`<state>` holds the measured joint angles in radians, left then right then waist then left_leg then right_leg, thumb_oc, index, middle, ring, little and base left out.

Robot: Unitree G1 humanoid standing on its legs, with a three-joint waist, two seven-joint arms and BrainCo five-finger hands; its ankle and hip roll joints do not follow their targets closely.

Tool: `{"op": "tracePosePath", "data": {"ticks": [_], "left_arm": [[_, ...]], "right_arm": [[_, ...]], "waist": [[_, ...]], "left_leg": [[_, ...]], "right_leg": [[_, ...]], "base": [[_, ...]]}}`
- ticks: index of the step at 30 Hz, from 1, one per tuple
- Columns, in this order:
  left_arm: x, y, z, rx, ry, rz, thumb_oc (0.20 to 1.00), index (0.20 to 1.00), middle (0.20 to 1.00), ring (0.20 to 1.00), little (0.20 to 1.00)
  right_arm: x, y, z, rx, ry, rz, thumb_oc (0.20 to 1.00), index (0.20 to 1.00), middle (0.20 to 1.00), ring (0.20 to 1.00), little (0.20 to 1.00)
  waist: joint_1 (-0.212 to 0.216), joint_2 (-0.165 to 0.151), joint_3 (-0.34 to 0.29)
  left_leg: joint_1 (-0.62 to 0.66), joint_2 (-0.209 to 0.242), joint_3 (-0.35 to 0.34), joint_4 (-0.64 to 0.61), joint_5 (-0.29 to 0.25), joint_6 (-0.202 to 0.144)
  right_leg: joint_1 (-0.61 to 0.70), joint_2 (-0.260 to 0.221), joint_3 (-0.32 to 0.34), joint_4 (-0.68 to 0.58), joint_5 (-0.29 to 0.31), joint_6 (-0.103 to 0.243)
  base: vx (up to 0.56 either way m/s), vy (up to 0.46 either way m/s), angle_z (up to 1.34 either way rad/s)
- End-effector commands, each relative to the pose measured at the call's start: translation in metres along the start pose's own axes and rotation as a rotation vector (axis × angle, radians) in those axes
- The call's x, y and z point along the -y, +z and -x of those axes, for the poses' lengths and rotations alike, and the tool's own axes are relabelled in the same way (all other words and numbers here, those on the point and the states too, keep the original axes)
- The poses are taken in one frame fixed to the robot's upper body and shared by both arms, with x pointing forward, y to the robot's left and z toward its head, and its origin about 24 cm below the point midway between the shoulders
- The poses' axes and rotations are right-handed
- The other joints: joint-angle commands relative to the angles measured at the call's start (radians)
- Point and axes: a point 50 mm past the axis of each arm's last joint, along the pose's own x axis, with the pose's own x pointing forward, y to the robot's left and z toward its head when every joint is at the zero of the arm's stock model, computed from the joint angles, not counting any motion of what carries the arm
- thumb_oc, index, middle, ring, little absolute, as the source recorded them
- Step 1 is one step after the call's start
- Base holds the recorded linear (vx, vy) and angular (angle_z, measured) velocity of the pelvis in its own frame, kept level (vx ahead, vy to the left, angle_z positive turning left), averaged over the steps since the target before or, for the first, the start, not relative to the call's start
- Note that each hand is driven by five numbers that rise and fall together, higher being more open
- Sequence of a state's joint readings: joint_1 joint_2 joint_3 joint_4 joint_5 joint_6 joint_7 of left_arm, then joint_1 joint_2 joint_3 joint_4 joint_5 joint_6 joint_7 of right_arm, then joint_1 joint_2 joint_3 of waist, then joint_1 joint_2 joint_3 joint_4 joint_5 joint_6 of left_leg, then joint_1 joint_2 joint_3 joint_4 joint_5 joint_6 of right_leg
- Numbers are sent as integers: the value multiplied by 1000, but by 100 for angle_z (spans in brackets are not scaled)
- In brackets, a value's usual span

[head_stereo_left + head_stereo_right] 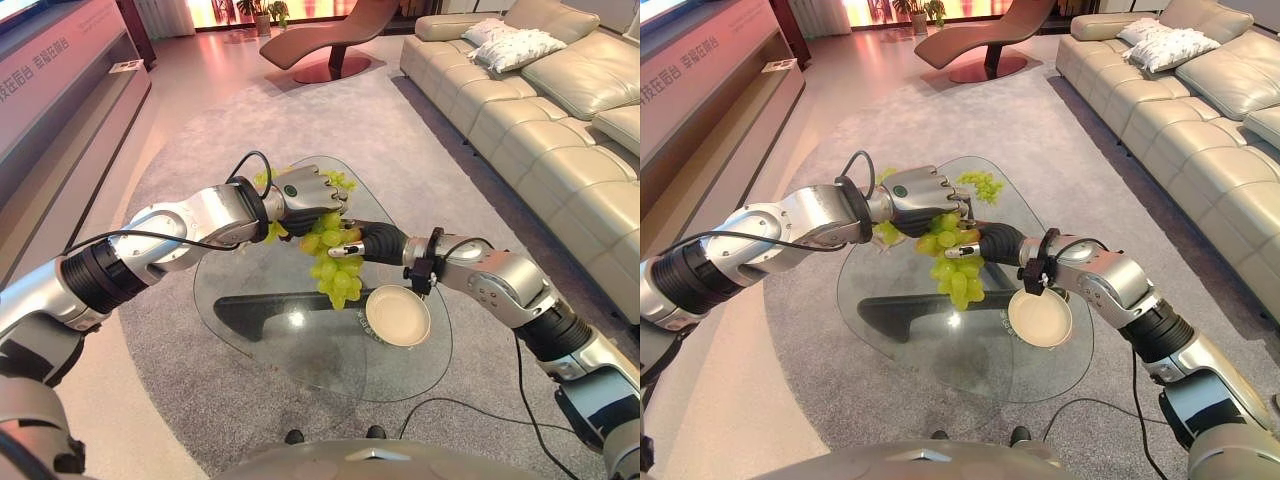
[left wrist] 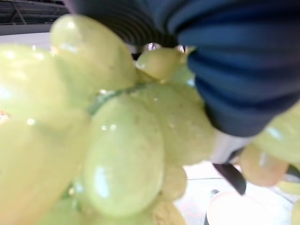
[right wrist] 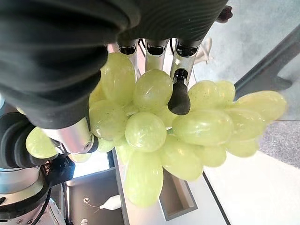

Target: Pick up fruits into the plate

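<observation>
Grapes (image 1: 335, 262) hang above the glass table (image 1: 250, 335), just short of the plate (image 1: 398, 315), both left hand (image 1: 305, 197) and right hand (image 1: 350, 240) curled round them; conflicting pulls could tear the bunch.

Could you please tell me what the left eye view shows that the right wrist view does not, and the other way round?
The left eye view alone shows the white plate, bare on the glass table, a second grape bunch behind the hands, the sofa and the rug. The right wrist view alone shows, from very close, the right hand's fingers curled against the hanging grapes. Both views show that bunch held off the table between the right hand and the left hand.
</observation>
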<state>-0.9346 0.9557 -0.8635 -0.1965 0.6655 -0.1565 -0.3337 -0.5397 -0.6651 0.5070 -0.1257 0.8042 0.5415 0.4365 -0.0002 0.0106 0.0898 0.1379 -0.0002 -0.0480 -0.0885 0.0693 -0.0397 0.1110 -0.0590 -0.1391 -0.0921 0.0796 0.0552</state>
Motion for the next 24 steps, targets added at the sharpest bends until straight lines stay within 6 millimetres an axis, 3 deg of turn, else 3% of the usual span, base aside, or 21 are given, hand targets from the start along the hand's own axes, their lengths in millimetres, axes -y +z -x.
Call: {"op": "tracePosePath", "data": {"ticks": [1,11,12,14,15,24], "left_arm": [[-78,-20,2,-81,316,-52,200,200,200,200,200],[-75,-20,3,-77,317,-32,200,200,200,200,200],[-73,-20,2,-78,309,-27,235,235,235,235,235],[-72,-20,2,-77,304,-19,664,664,664,664,664],[-71,-20,2,-75,298,-10,1000,1000,1000,1000,1000],[-50,-26,4,-104,248,92,1000,1000,1000,1000,1000]], "right_arm": [[-58,40,-27,180,323,62,200,200,200,200,200],[-57,41,-26,191,319,53,200,200,200,200,200],[-57,41,-26,196,317,50,200,200,200,200,200],[-57,41,-26,201,316,47,200,200,200,200,200],[-57,41,-26,206,314,44,200,200,200,200,200],[-46,35,-21,253,235,-14,200,200,200,200,200]], "waist": [[14,-30,-31],[15,-29,-28],[15,-29,-27],[16,-29,-26],[16,-29,-26],[18,-26,-24]], "left_leg": [[36,-40,39,30,-118,20],[37,-39,39,31,-118,20],[36,-39,40,31,-118,20],[36,-39,39,31,-118,20],[36,-40,38,31,-118,21],[38,-39,40,29,-118,21]], "right_leg": [[56,1,11,20,-70,37],[56,0,10,21,-71,37],[56,0,10,21,-70,38],[56,-1,10,21,-70,38],[56,0,10,21,-70,38],[56,-1,7,18,-68,39]], "base": [[0,0,0],[0,0,0],[0,0,0],[0,0,0],[0,0,0],[0,0,0]]}}
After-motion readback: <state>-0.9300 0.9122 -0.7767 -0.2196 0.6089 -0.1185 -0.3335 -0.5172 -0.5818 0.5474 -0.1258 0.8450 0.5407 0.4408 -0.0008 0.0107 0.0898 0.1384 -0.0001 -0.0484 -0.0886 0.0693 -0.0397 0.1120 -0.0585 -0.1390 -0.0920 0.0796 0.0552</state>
